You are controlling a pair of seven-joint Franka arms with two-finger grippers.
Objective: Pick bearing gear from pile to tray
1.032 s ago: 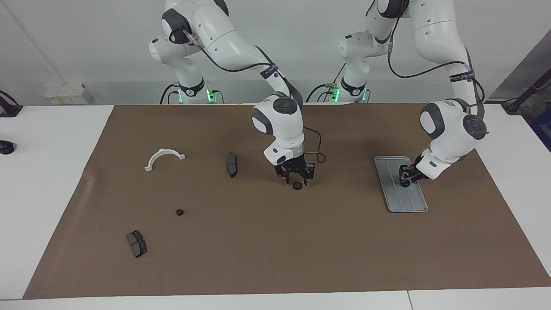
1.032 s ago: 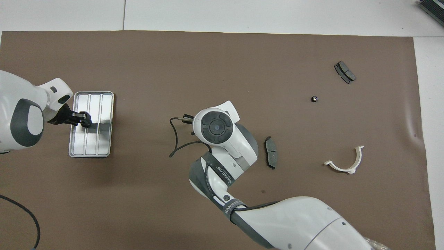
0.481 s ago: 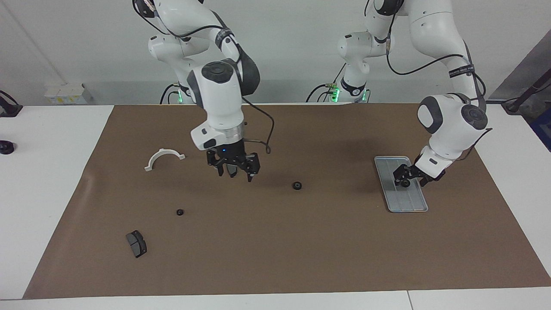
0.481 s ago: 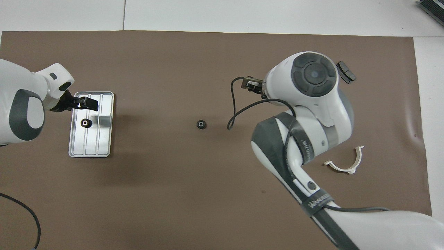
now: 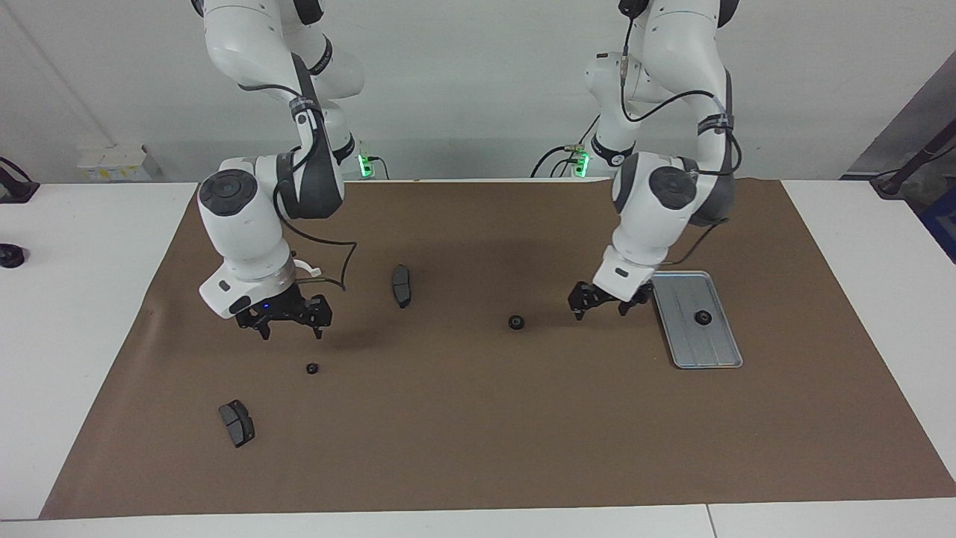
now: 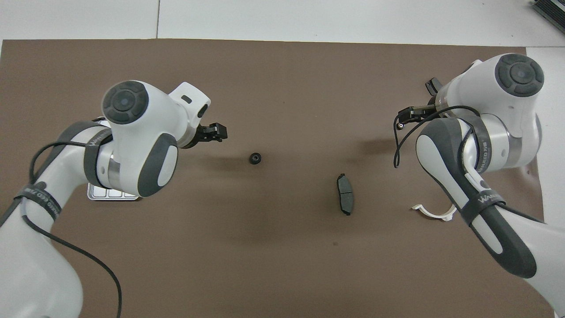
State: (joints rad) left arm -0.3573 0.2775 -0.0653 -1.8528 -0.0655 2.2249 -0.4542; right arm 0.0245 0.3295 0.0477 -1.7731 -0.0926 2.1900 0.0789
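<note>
Facing view: one gear (image 5: pixel 702 316) sits in the tray (image 5: pixel 709 357), so 1 done. A 2nd gear (image 5: pixel 515 322) lies on the mat mid-table, and a 3rd gear (image 5: pixel 312 368) is toward the right arm's end. Left gripper (image 5: pixel 599 308) hangs over the mat btwn tray and 2nd gear, fingers spread, empty. Right gripper (image 5: pixel 284 326) hovers high above the 3rd gear, fingers spread, nothing held. Overhead view: the 2nd gear (image 6: pixel 254 158) is clear to see, left gripper (image 6: pixel 215 131) near it; the tray (image 6: pixel 110 194) is mostly hidden under the arm. I'd say 2 gears left, approx a third done.
</note>
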